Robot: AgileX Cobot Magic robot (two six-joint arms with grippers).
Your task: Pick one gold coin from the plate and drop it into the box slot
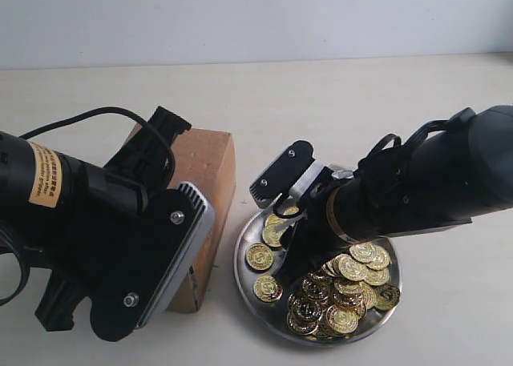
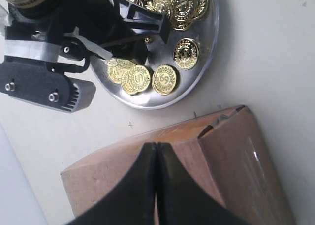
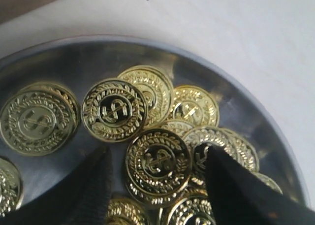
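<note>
Round shiny silver metal plate (image 1: 243, 271) sitting lower centre, holding heaped gold coins (image 1: 345, 290); right gripper (image 3: 157, 158) spread, straddling one coin (image 3: 157, 165). Left gripper (image 2: 156, 156) pressed together, hovering over brown cardboard box (image 1: 212, 170) left of plate, hiding slot.

surface: pale beige table (image 1: 361, 102) | resting on it: brown cardboard box (image 1: 210, 166); shiny silver plate (image 1: 247, 276) just beside

We saw gold coins (image 3: 157, 161) stamped with dollar signs inside laurel wreaths. The plate (image 3: 64, 62) was shiny silver, the box (image 1: 210, 166) plain brown, the counter (image 1: 361, 94) pale cream, the left hand (image 2: 156, 158) and right hand (image 3: 157, 153) black.
</note>
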